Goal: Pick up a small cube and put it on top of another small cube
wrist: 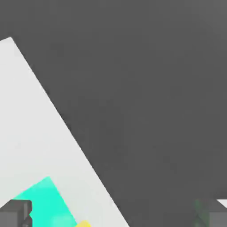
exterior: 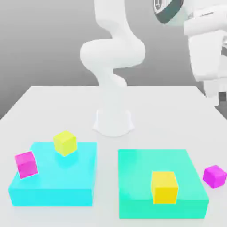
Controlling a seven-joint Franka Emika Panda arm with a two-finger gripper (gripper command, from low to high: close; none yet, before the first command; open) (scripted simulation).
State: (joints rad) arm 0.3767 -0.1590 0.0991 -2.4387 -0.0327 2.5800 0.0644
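Item, purplish magenta cube (exterior: 215, 176): small, plain, matte, sharp-edged; lies on the white table (exterior: 53, 102) just beside the green platform (exterior: 133, 177), at the exterior view's right; untouched. Item, golden-yellow cube (exterior: 164, 187): slightly larger, plain, flat-faced; sits on the green platform toward its near edge; its top is free to receive the other. Item, gripper (wrist: 115, 213): fingertips (wrist: 15, 213) spread wide, holding nothing; carried high above the table at the exterior view's right. Step in hand, as judged: the approach, with no grasp yet made. Next move calls for lowering over the purplish cube, squaring the fingers to two opposite faces and closing; its place close to the platform wall leaves little room on that side. Other stock: pinker magenta cube (exterior: 26, 164), tilted at the edge of a cyan platform (exterior: 66, 186); lime-yellow cube (exterior: 65, 142) on the same; all smooth and unmarked.
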